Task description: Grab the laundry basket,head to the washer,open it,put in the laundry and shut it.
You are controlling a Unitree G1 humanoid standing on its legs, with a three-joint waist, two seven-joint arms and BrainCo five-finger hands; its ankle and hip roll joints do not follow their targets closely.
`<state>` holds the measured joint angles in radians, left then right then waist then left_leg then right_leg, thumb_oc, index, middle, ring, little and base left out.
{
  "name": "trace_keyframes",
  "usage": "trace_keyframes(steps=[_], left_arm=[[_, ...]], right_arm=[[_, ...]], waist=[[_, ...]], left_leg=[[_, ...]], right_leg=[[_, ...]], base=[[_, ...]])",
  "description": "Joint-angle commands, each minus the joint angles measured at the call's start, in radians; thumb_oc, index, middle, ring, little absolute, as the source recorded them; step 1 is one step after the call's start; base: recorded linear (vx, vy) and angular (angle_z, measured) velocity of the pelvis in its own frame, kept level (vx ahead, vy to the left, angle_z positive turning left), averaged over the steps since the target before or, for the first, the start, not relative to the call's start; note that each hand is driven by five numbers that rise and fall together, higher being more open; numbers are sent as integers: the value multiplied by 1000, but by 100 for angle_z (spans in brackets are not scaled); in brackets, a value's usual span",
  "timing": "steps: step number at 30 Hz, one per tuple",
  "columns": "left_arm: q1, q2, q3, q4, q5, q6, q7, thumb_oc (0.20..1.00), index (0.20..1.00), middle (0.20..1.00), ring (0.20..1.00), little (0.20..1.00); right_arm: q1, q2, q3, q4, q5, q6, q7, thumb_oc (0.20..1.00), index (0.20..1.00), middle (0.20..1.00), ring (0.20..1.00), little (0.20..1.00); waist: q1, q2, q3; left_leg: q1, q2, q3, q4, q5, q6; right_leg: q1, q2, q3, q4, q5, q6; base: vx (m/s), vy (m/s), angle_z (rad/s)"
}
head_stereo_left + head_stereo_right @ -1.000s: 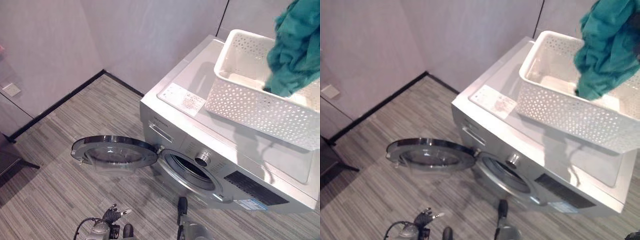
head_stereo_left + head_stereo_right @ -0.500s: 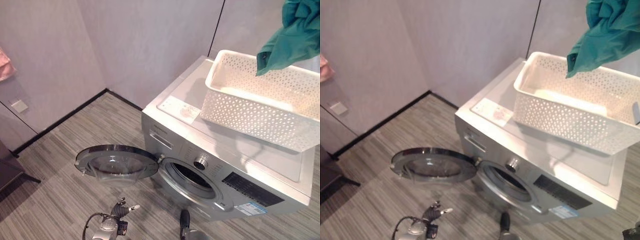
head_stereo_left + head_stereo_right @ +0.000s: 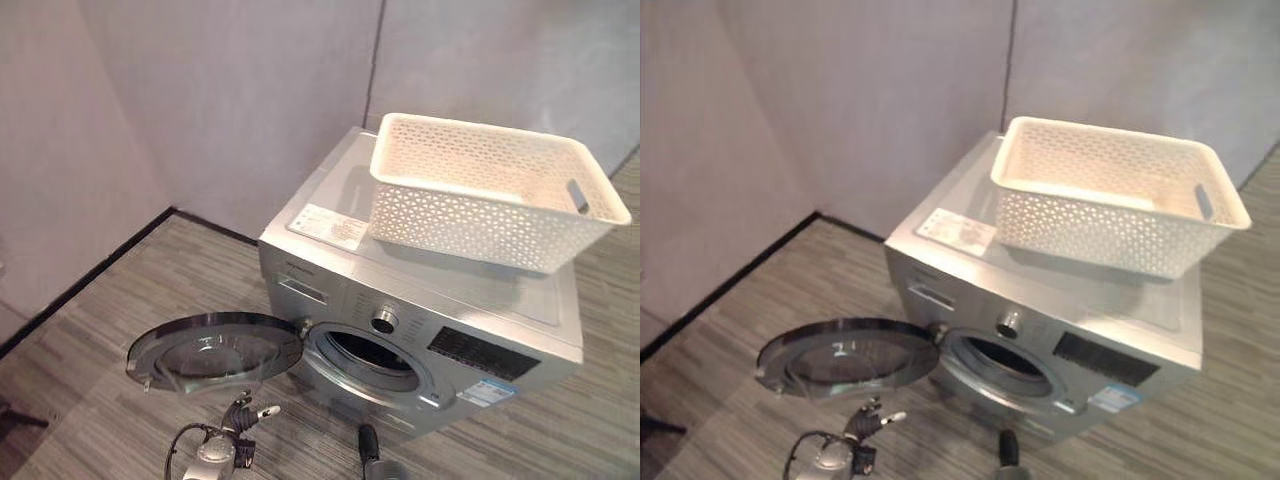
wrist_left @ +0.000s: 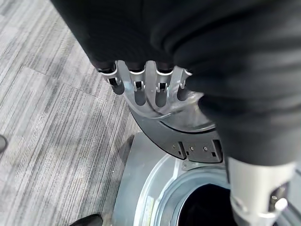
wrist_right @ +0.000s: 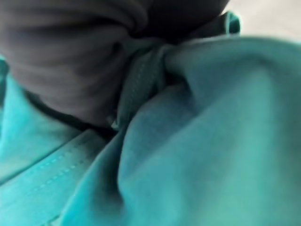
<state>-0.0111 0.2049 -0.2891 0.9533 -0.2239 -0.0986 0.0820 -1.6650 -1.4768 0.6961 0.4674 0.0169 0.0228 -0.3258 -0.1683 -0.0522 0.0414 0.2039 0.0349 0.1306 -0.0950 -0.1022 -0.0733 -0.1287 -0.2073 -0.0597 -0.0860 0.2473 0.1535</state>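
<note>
A silver washer (image 3: 420, 300) stands against the wall with its round door (image 3: 215, 345) swung wide open to the left, and the drum opening (image 3: 370, 358) is dark. A white perforated basket (image 3: 480, 190) sits on the washer's top and looks empty from here. In the right wrist view a bunched teal cloth (image 5: 197, 141) is gathered up into my right hand (image 5: 70, 52), which is shut on it. My left hand (image 4: 141, 84) hangs low with straight fingers, open, just above the glass door (image 4: 164, 113) and beside the drum opening (image 4: 207, 212). It also appears low in front of the washer, left hand (image 3: 243, 418).
Pale walls meet in a corner behind the washer, with a dark skirting (image 3: 90, 280) along the left wall. Grey striped floor (image 3: 80, 400) spreads to the left of the open door. A white label (image 3: 328, 226) lies on the washer top beside the basket.
The teal cloth has risen out of the basket and left the eye views at the top right. The camera has shifted, so the washer and basket now sit nearer the middle.
</note>
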Motion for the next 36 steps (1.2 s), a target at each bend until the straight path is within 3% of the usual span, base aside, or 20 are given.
trace_keyframes(steps=[1, 2, 3, 4, 5, 6, 7, 8, 11, 13, 14, 18, 20, 22, 26, 29, 36], left_arm=[[-7, 48, 14, -48, 57, -23, -14, 1000, 1000, 1000, 1000, 1000], [5, 51, 23, -56, 68, -20, -17, 1000, 1000, 1000, 1000, 1000], [15, 2, 53, -65, 75, -15, -22, 1000, 1000, 1000, 1000, 1000], [20, 24, 57, -66, 78, -14, -21, 1000, 1000, 1000, 1000, 1000], [27, 17, 80, -72, 76, -10, -24, 1000, 1000, 1000, 1000, 1000], [29, 9, 97, -74, 76, -10, -21, 1000, 1000, 1000, 1000, 1000], [26, 39, 108, -69, 79, -8, -14, 1000, 1000, 1000, 1000, 1000], [25, 48, 101, -69, 80, -8, -14, 1000, 1000, 1000, 1000, 1000], [22, 59, 110, -92, 94, -9, -10, 1000, 1000, 1000, 1000, 1000], [39, 81, 138, -146, 90, -16, -15, 1000, 1000, 1000, 1000, 1000], [40, 84, 137, -148, 90, -14, -15, 1000, 1000, 1000, 1000, 1000], [75, 151, 158, -312, 64, -44, -30, 1000, 1000, 1000, 1000, 1000], [84, 195, 146, -386, 65, -58, -61, 1000, 1000, 1000, 1000, 1000], [99, 245, 131, -508, 62, -86, -98, 1000, 1000, 1000, 1000, 1000], [129, 297, 108, -642, 35, -88, -140, 1000, 1000, 1000, 1000, 1000], [151, 338, 63, -749, 21, -97, -175, 1000, 1000, 1000, 1000, 1000], [119, 314, -8, -745, -6, -93, -190, 1000, 1000, 1000, 1000, 1000]], right_arm=[[102, -25, -127, -38, -92, 9, -52, 200, 200, 200, 200, 200], [292, -33, -307, -100, -117, 17, -58, 200, 200, 200, 200, 200], [432, -23, -408, -168, -149, 19, -62, 200, 200, 200, 200, 200], [567, -4, -543, -202, -164, 27, -61, 200, 200, 200, 200, 200], [739, 41, -693, -254, -185, 31, -55, 200, 200, 200, 200, 200], [847, 92, -768, -301, -195, 24, -55, 200, 200, 200, 200, 200], [1192, 264, -1039, -465, -222, 19, -27, 200, 200, 200, 200, 200], [1230, 277, -1076, -484, -225, 22, -23, 200, 200, 200, 200, 200], [1461, 458, -1209, -674, -189, -19, 28, 200, 200, 200, 200, 200], [1570, 562, -1214, -790, -145, -71, 89, 200, 200, 200, 200, 200], [1575, 567, -1219, -795, -145, -70, 91, 200, 200, 200, 200, 200], [1642, 681, -1088, -896, -68, -130, 204, 200, 200, 200, 200, 200], [1663, 731, -994, -917, -15, -156, 264, 200, 200, 200, 200, 200], [1614, 756, -826, -919, 56, -170, 336, 200, 200, 200, 200, 200], [1577, 787, -671, -911, 149, -159, 385, 200, 200, 200, 200, 200], [1609, 805, -557, -934, 227, -140, 439, 200, 200, 200, 200, 200], [1654, 826, -486, -950, 254, -132, 461, 200, 200, 200, 200, 200]], waist=[[-12, -12, 0], [-23, -13, 1], [-58, 42, 15], [-59, 16, 11], [-77, 19, 17], [-92, 27, 26], [-84, 3, 38], [-76, -9, 37], [-70, 2, 59], [-55, 25, 75], [-54, 19, 73], [-8, 41, 81], [19, 33, 67], [77, 12, 41], [105, 18, 33], [124, 4, 41], [129, -2, 38]], left_leg=[[17, -18, -62, 75, -156, 78], [22, -30, -55, 80, -166, 88], [30, -46, -48, 87, -180, 104], [26, -49, -46, 87, -175, 103], [25, -60, -38, 90, -176, 109], [24, -70, -34, 90, -175, 113], [19, -74, -11, 92, -177, 119], [16, -77, -10, 92, -172, 117], [0, -92, 19, 86, -152, 131], [-37, -86, 41, 87, -121, 145], [-40, -87, 42, 87, -116, 143], [-100, -58, 74, 97, -73, 160], [-129, -52, 82, 99, -52, 151], [-150, -60, 115, 96, -52, 137], [-164, -33, 135, 83, -42, 122], [-157, -30, 121, 61, -21, 105], [-174, -23, 92, 22, 16, 82]], right_leg=[[-94, -92, 129, 137, -33, 107], [-97, -93, 146, 132, -20, 108], [-100, -93, 167, 120, -5, 108], [-102, -94, 170, 115, 4, 108], [-109, -97, 181, 101, 23, 108], [-118, -97, 190, 88, 42, 108], [-132, -96, 180, 44, 84, 108], [-135, -98, 182, 41, 91, 108], [-142, -96, 141, 48, 41, 108], [-124, -62, 106, 198, -84, 85], [-130, -63, 108, 204, -84, 82], [-112, -19, 57, 445, -229, 37], [-61, -15, 33, 443, -281, 23], [31, -39, -18, 294, -263, 43], [18, -34, -20, 211, -221, 49], [65, -42, -47, 133, -203, 54], [79, -32, -77, 86, -201, 51]], base=[[-17, 111, -37], [-42, 199, -36], [-56, 140, -41], [-81, 124, -30], [-91, 71, -28], [-138, 126, -41], [-118, 79, -39], [-123, 86, -40], [-186, 106, -33], [-278, 62, -35], [-243, 42, -30], [-206, -21, -33], [-135, -117, -53], [-71, -162, -27], [-28, -130, -19], [13, -103, -4], [-8, -59, 13]])
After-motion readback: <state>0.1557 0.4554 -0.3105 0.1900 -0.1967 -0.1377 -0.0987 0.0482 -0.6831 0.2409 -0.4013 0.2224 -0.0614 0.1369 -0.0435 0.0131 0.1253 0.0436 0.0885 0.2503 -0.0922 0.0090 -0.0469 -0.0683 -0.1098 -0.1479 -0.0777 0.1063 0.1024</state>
